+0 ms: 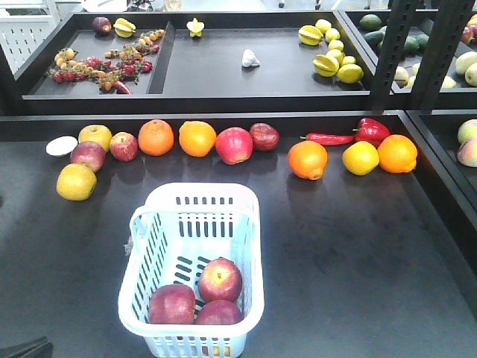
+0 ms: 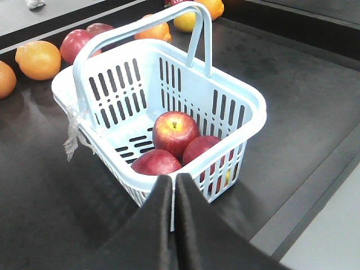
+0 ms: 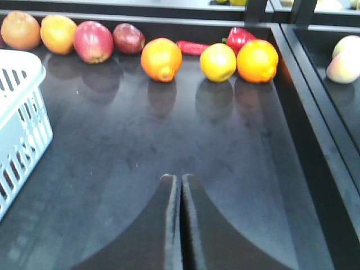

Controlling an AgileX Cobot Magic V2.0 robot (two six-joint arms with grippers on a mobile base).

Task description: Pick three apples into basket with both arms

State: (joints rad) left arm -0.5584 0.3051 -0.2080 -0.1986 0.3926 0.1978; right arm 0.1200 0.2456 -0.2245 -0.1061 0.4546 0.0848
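Nearest, the dark tabletop [image 1: 358, 253] carries the pale blue basket [image 1: 141, 246], and the three apples [image 1: 219, 279] lie together at its near end, touching one another. Its handle [image 2: 198, 34] stands upright. The left gripper [image 2: 173, 183] hangs just off the basket's near left corner, fingers pressed together on nothing; the right gripper [image 3: 181, 183] hovers over bare table to the right, likewise closed and empty. Farther back, oranges [image 1: 307, 159] and other fruit line the table's far edge, with black trays [image 1: 223, 67] behind. No writing is legible.

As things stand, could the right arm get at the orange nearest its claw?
Probably yes. The right claw is shut and empty above bare tabletop, and nothing lies between it and the orange. The basket sits off to its left, out of the path.
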